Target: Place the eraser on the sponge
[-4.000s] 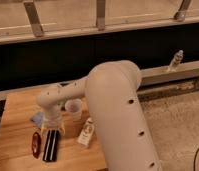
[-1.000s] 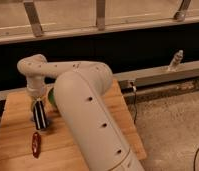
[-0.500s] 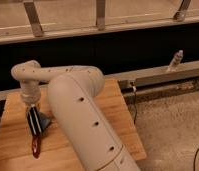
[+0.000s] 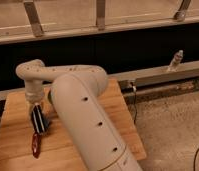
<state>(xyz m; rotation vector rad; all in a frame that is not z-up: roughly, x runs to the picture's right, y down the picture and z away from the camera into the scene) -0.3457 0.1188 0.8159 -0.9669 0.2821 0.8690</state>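
The gripper (image 4: 37, 109) over the left table (image 4: 13, 130) clamps the eraser (image 4: 39, 121); it should lower it flat, centred on the sponge (image 4: 48, 126), before releasing

No legible text; jaws with eraser (image 4: 39, 120) over table's (image 4: 12, 116) left.

**One high camera, looking down past the arm**

There is only one view. The camera sits high and close behind the robot arm (image 4: 88, 125), and it faces forward and down over the wooden table (image 4: 120, 107) toward a dark wall (image 4: 118, 50). The arm is very near and fills the lower middle. The gripper (image 4: 36, 109) is at the left, over the table, closed on the eraser (image 4: 39, 122). The floor (image 4: 168, 130) shows at the right
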